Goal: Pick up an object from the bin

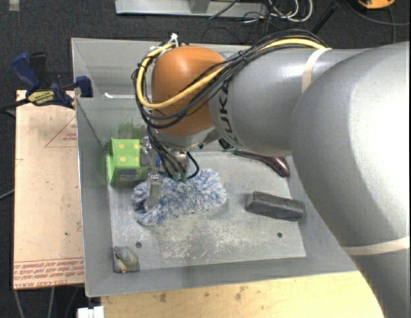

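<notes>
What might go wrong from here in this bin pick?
The gripper is down on the left end of the fluffy blue-and-white cloth; such loose fabric may slip free or lift only partly. The green cube sits close beside the gripper, so it might get nudged or caught along with the cloth.

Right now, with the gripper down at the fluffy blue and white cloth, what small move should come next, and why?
Probably a short lift straight up: the gripper is down on the blue and white cloth, and the green cube lies close beside it.
</notes>
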Robot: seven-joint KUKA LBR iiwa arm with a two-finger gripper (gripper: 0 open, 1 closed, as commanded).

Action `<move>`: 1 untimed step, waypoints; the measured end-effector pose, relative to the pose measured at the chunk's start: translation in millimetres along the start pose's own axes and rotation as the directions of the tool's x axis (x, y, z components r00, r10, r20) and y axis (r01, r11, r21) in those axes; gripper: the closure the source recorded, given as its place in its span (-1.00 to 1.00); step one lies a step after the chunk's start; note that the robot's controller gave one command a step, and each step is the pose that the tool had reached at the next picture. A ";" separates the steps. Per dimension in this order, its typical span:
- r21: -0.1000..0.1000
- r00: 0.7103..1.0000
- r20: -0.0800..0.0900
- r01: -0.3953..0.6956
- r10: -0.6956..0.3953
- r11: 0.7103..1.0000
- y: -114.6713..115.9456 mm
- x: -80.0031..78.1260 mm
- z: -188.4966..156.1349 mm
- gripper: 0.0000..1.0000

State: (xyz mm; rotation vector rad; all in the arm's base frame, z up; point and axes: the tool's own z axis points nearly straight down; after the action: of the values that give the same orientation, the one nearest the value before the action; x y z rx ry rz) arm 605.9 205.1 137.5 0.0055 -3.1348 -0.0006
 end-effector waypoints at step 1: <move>-0.001 1.000 0.007 -0.003 0.003 1.000 -0.7 -1.9 -5.0 -1.00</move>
State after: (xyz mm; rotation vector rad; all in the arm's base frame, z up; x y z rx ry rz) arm 607.8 204.4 142.5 0.0011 -3.1422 -0.0027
